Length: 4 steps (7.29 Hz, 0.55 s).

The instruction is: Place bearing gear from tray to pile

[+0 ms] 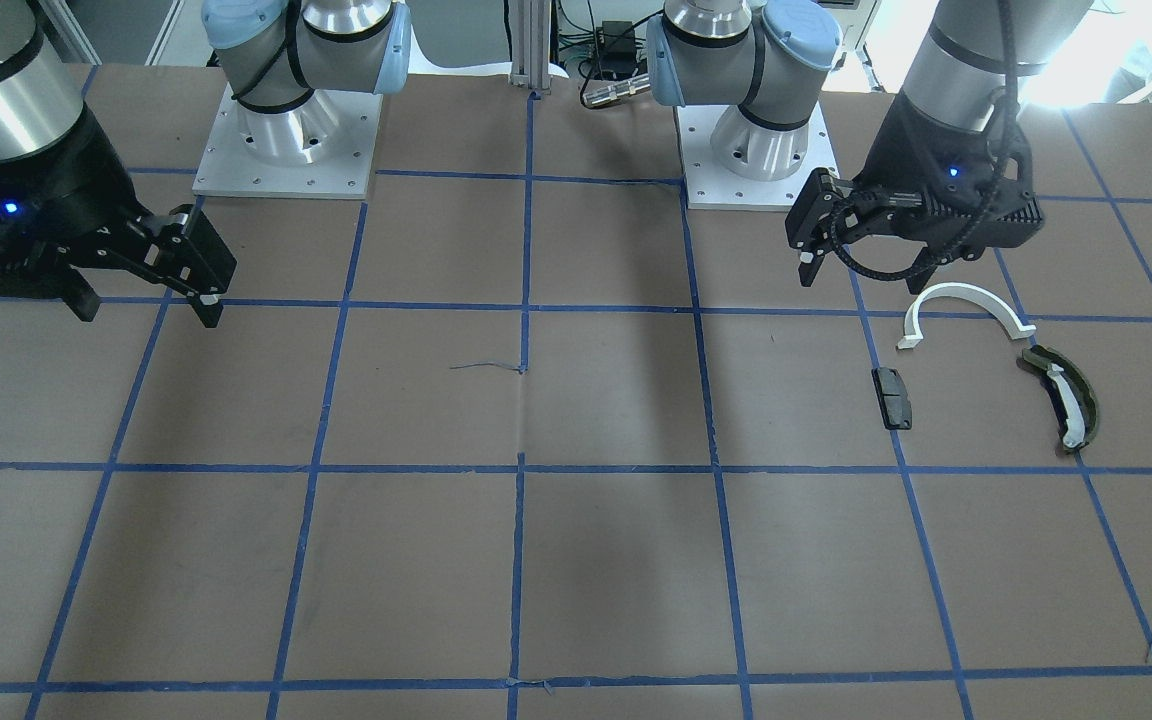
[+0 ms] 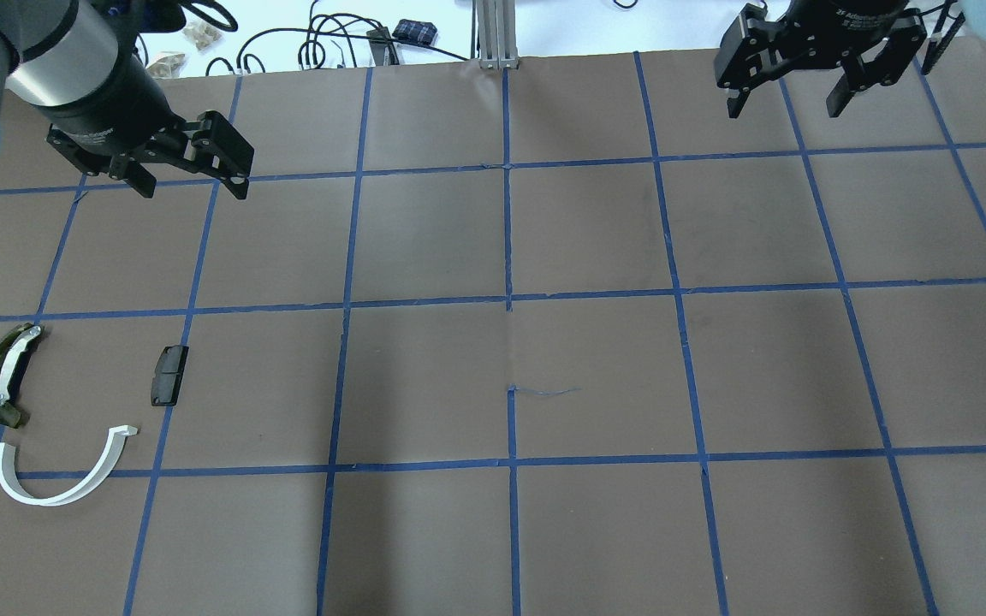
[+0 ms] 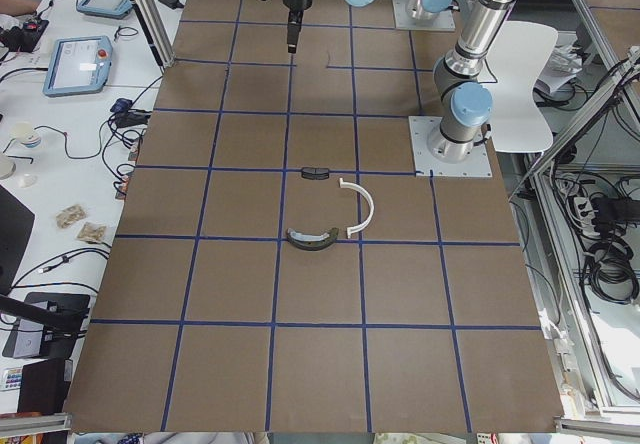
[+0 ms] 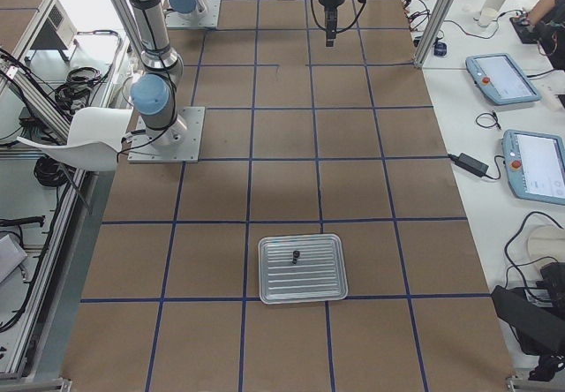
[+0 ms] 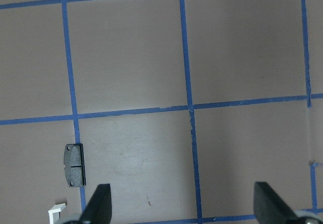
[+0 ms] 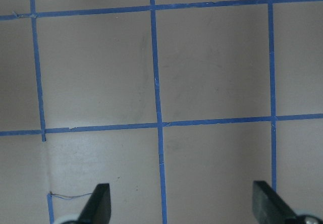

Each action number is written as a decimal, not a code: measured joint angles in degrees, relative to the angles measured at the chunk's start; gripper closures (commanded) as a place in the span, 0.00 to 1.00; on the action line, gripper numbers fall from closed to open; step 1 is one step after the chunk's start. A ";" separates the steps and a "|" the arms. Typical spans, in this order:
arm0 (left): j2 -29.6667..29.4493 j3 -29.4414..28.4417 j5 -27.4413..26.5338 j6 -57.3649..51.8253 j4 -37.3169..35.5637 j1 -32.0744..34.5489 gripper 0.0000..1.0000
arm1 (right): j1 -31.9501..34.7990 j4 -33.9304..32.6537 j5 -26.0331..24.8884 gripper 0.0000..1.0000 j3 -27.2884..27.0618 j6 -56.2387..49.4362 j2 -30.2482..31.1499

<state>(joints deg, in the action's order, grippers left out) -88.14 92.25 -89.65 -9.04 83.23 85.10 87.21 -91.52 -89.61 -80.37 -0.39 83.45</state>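
Seen from overhead, the pile is laid out at the far left of the blue-taped table (image 2: 596, 376). It is made up of an olive-black curved shoe (image 2: 5, 376) with a white strip, a white half-ring arc (image 1: 968, 292) nearer the robot, and a small black block (image 2: 169, 375) to their right. None of the 3 are touching. The left gripper (image 2: 193, 188) is held above the table beyond the pile, jaws spread and nothing between them. At the far right, the right gripper (image 2: 784, 109) is likewise held aloft, its 2 fingers parted and empty. The bearing gear (image 4: 295, 255), a small dark piece, is seen only from the right-end camera, on a ribbed metal tray (image 4: 305, 282), well apart from both grippers.
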 measured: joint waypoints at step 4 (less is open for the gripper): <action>-0.15 -0.06 -0.22 -0.12 -0.06 0.01 0.00 | 0.56 0.77 -0.09 0.00 0.06 -1.04 -0.04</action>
<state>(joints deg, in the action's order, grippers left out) -88.29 92.19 -89.87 -9.17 83.17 85.11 87.77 -90.75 -89.69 -80.32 -1.43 83.40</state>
